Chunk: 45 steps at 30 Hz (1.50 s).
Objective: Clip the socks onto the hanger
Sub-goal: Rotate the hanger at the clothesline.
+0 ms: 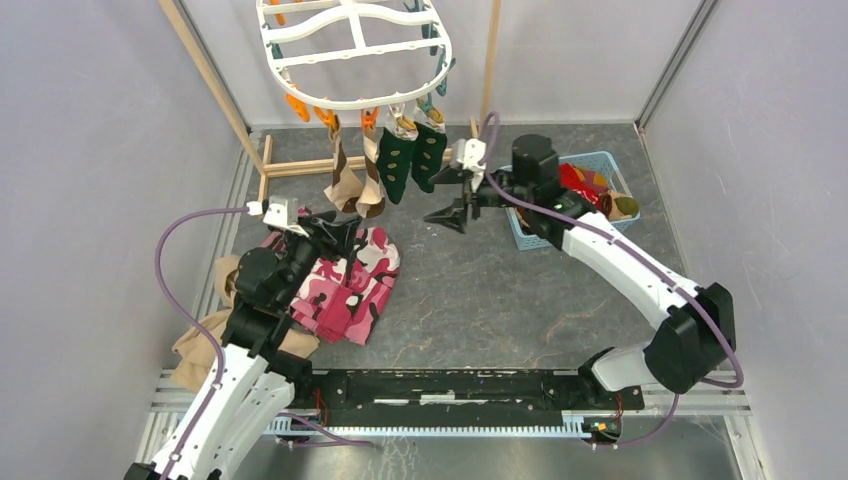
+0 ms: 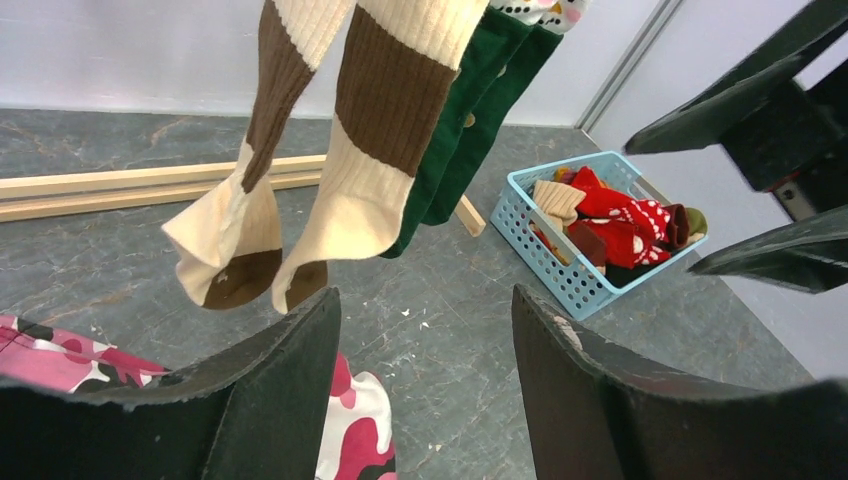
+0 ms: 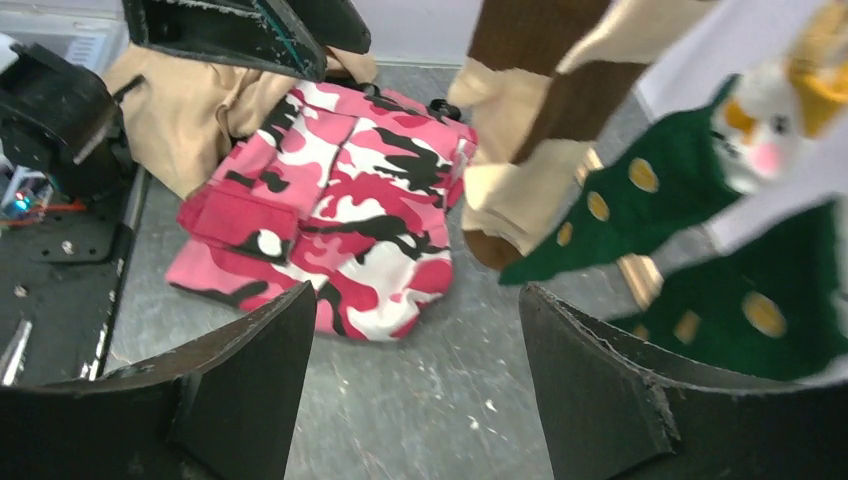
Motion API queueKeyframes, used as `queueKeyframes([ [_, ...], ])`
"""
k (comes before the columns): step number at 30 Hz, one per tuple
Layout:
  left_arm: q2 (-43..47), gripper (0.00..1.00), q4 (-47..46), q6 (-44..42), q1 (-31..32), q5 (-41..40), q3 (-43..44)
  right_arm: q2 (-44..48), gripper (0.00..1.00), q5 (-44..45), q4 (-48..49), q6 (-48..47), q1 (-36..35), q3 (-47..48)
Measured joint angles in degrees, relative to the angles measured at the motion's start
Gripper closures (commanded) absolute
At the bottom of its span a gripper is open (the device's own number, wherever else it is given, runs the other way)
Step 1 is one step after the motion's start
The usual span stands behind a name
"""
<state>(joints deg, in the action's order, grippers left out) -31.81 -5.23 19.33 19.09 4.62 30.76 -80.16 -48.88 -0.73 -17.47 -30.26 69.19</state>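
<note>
The white oval hanger (image 1: pixel 355 50) hangs at the back. Two brown-striped cream socks (image 1: pixel 358 180) (image 2: pixel 370 130) and two dark green socks (image 1: pixel 410 160) (image 3: pixel 680 200) dangle from clips on its front rim. My left gripper (image 1: pixel 338 228) (image 2: pixel 425 330) stands open and empty just below and in front of the striped pair, touching neither. To the right of the green pair, my right gripper (image 1: pixel 447 197) (image 3: pixel 418 330) is open too, with nothing between its fingers. More socks (image 1: pixel 590 185) (image 2: pixel 620 215), red, tan and others, lie in a blue basket (image 1: pixel 600 157) at the right.
A pink camouflage garment (image 1: pixel 350 280) (image 3: pixel 340 200) lies on the floor under my left arm, with a tan cloth (image 1: pixel 200 340) to its left. Wooden stand poles (image 1: pixel 210 70) rise at the back, and their base bar (image 1: pixel 300 167) lies along the floor.
</note>
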Motion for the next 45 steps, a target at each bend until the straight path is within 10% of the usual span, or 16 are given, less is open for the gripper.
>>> queueKeyframes([
  [15, 13.7, 0.3, 10.1, 0.1, 0.0, -3.0, -0.1, -15.6, 0.27, 28.1, 4.1, 13.2, -13.0, 11.4],
  [28, 15.3, 0.3, 12.9, 1.9, 0.0, -3.3, -0.1, -18.7, 0.87, 35.8, 6.8, 14.8, -12.7, 13.3],
  [45, 14.8, 0.3, 12.9, 1.9, 0.0, -3.0, -0.1, -15.9, 0.49, 29.2, 4.6, 13.6, -10.9, 13.3],
])
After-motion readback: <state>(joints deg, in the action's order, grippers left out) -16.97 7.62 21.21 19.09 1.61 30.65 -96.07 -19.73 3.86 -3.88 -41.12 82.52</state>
